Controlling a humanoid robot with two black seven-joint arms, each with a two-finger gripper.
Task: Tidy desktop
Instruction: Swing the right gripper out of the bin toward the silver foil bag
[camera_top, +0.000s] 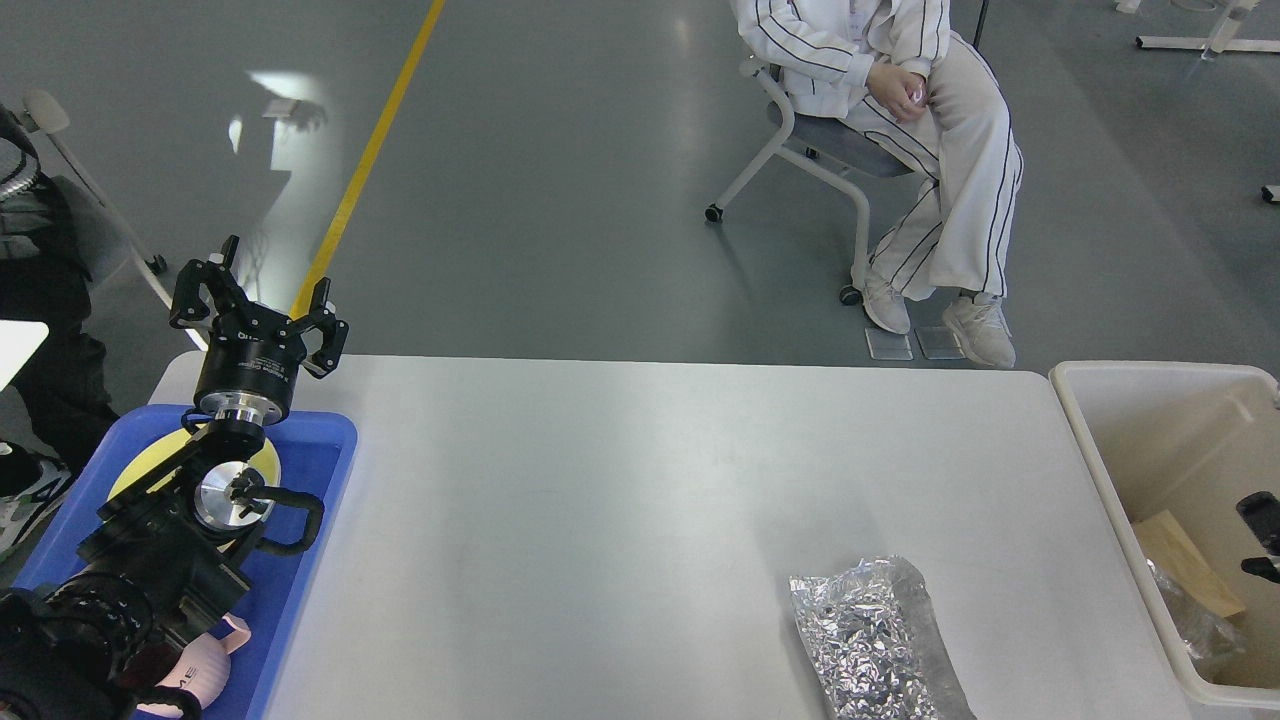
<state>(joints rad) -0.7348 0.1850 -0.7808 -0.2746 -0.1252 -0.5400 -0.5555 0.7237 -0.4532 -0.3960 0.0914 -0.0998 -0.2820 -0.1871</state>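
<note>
Desktop (620, 500): large white matte tabletop with rounded corners, filling the lower middle of the head view, grey floor beyond its far edge.

Left gripper (258, 305): raised above the desktop's far-left corner, fingers spread apart, nothing between them. Arm running back down over the blue tray (325, 470) toward the lower-left corner of view.

Blue tray at the desktop's left end. Inside: yellow plate (150, 462), mostly hidden under the arm; pink object (205, 675) at the near end, partly covered, kind not clear.

Crinkled silver foil bag (870, 645) lying flat on the desktop, near edge, right of centre, long axis running roughly away from the viewer. Well apart from tray and bin.

Cream-white bin (1100, 470) just beside the desktop's right end. Inside: brown cardboard piece (1185, 560) and clear plastic wrapping (1195, 625).

Right gripper: only a small dark part at the right edge over the bin (1262, 520); fingers not distinguishable, open or closed cannot tell.

Background: person in white striped tracksuit (900, 120) seated on a wheeled chair (800, 165); yellow floor line (370, 150).
</note>
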